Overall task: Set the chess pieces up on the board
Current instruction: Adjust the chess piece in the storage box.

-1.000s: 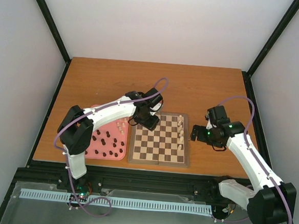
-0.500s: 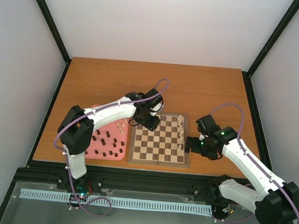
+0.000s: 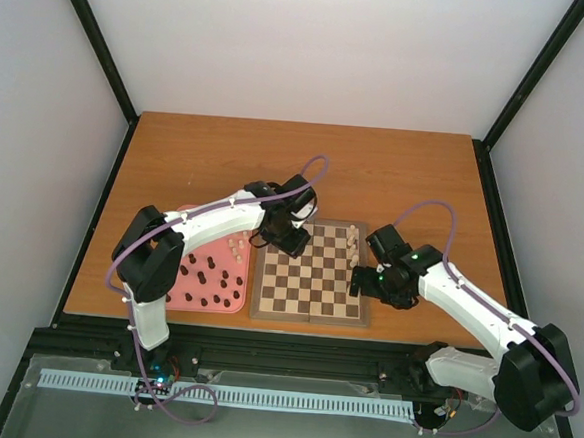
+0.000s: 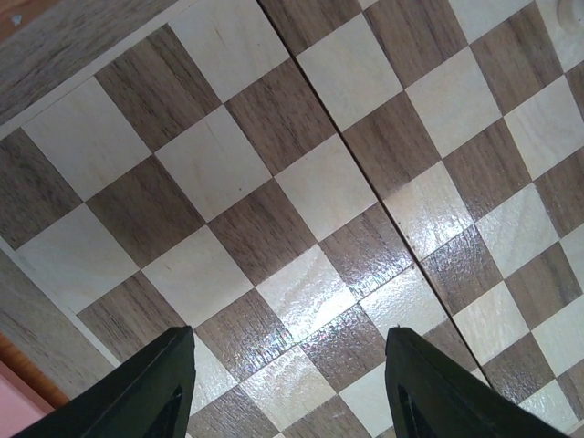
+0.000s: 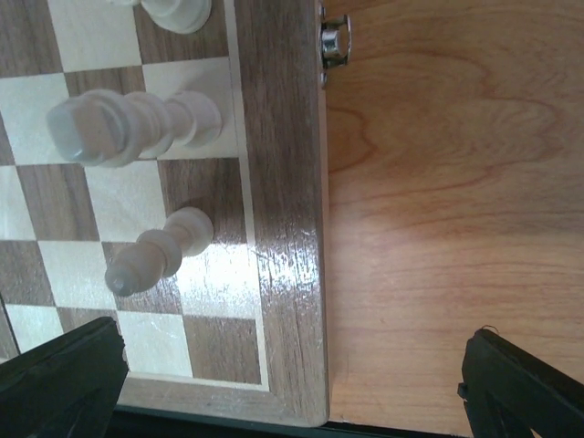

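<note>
The board (image 3: 298, 280) lies mid-table with several cream-white chess pieces (image 3: 352, 248) standing along its right-hand files. My left gripper (image 3: 292, 241) hovers over the board's far left corner; in the left wrist view it is open (image 4: 292, 365) above bare chequered squares (image 4: 301, 182), nothing between its fingers. My right gripper (image 3: 360, 281) is at the board's right edge, open wide (image 5: 292, 383) astride the near right corner of the border (image 5: 283, 182). Two white pieces (image 5: 137, 123) (image 5: 155, 251) stand just inside that border, clear of the fingers.
A pink tray (image 3: 206, 308) left of the board holds several dark pieces (image 3: 208, 278) and a few white ones (image 3: 235, 247). A metal clasp (image 5: 335, 41) sticks out of the board's right edge. Bare wooden tabletop (image 3: 425, 178) stretches behind and to the right.
My right arm has swung left and nearer, from out on the table to the board's right edge. The left arm has not moved.
</note>
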You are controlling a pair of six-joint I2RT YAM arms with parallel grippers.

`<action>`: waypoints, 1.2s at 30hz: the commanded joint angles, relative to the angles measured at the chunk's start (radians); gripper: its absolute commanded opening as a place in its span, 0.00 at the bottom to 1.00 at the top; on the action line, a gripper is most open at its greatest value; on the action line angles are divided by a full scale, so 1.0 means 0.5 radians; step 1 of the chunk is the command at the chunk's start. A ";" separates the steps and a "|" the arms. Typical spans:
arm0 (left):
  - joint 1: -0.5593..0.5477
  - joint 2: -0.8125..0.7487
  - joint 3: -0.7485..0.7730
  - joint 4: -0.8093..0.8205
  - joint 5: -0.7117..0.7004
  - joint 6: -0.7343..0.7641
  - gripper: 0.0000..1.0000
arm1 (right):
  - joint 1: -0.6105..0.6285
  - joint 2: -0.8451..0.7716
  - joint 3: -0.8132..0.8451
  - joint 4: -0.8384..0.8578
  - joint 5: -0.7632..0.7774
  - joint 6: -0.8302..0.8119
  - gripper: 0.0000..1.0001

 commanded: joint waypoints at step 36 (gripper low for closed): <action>0.069 -0.050 -0.087 0.050 0.013 0.044 0.59 | 0.050 0.204 -0.006 0.108 0.178 0.051 1.00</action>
